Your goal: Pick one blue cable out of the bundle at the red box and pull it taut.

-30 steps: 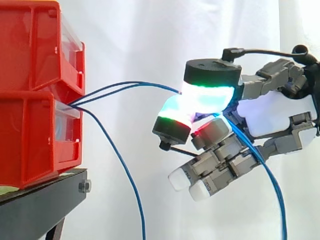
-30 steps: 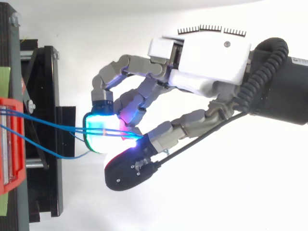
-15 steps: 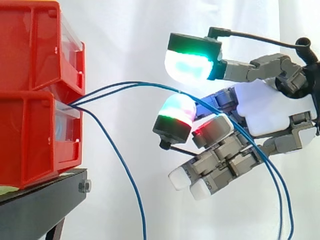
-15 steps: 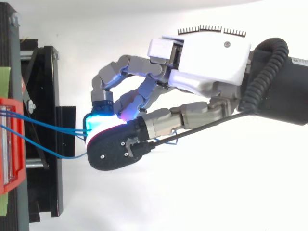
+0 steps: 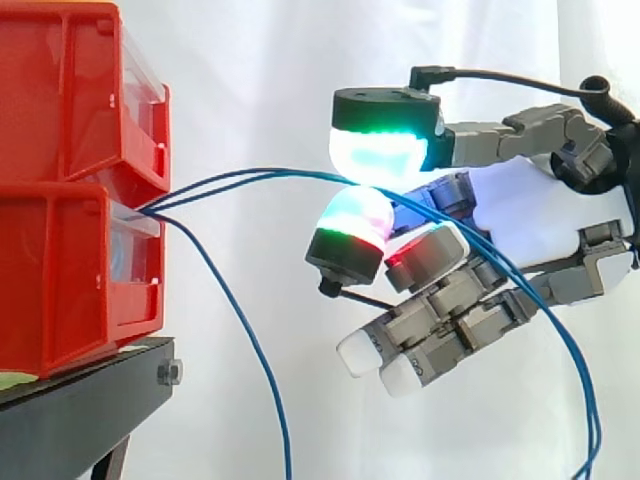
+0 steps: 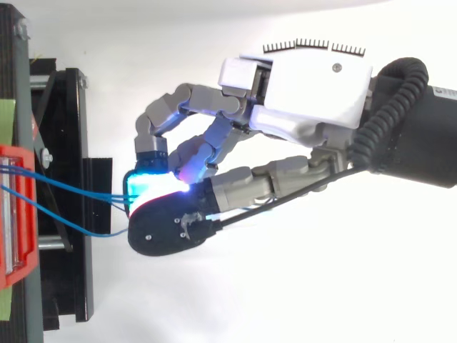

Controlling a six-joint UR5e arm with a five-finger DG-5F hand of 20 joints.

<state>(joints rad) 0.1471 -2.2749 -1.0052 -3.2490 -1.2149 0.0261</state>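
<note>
Closing on just one strand is the point here: in the side view two blue cables (image 5: 250, 176) arc from the red box (image 5: 70, 280) between the thumb pad (image 5: 385, 140) and a fingertip (image 5: 350, 225) beneath it. A sliver of gap shows there, so I judge the hand (image 5: 520, 215) unclamped, gripping nothing yet. From above, the hand (image 6: 307, 89) reaches level toward the red box (image 6: 16, 214), thumb folded over the blue cables (image 6: 78, 189).

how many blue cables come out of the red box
3: two blue cables run side by side from the lower red box to the hand; a third blue cable droops below them. More may hide inside.
</note>
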